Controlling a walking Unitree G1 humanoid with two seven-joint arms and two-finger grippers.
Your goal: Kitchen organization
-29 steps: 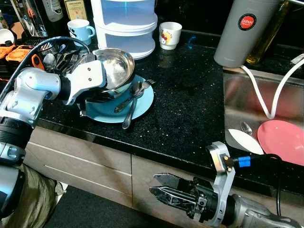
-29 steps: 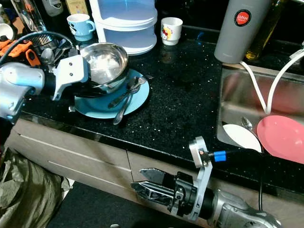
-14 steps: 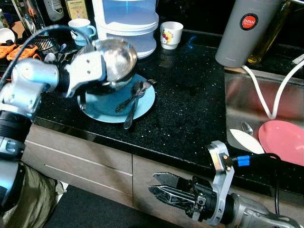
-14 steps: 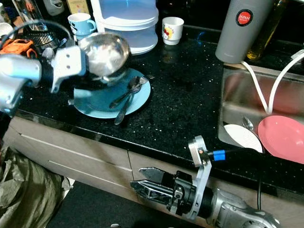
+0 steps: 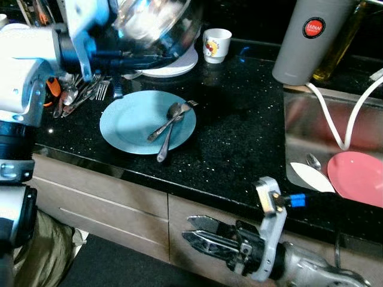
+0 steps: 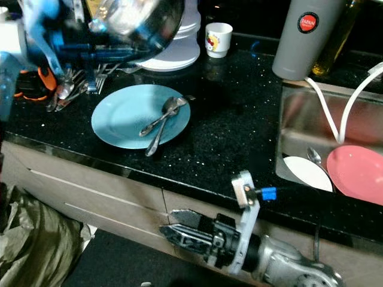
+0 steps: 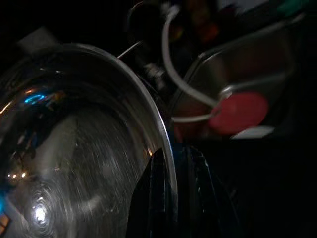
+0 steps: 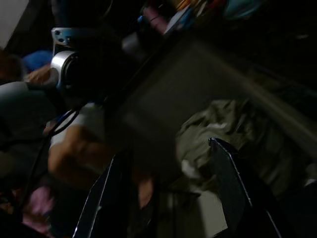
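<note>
Your steel bowl point(image 5: 157, 27) is up in the air, tilted, above the back-left of the black counter point(image 5: 239, 125), w/ the left pincer point(image 7: 166, 198) pinching its rim, one finger inside & one outside. Below it the blue plate point(image 5: 128, 122) lies flat near the counter's front edge w/ a spoon and a fork across its right half, loose cutlery point(image 5: 81, 95) just left of it, a white cup point(image 5: 215, 44) behind, and open black surface from the plate across to the sink point(image 5: 299, 128), where a pink plate point(image 5: 359, 178) sits. The right pincer point(image 5: 200, 242) hangs low in front of the drawers point(image 5: 96, 200), below the counter edge, fingers spread & holding nothing.
</note>
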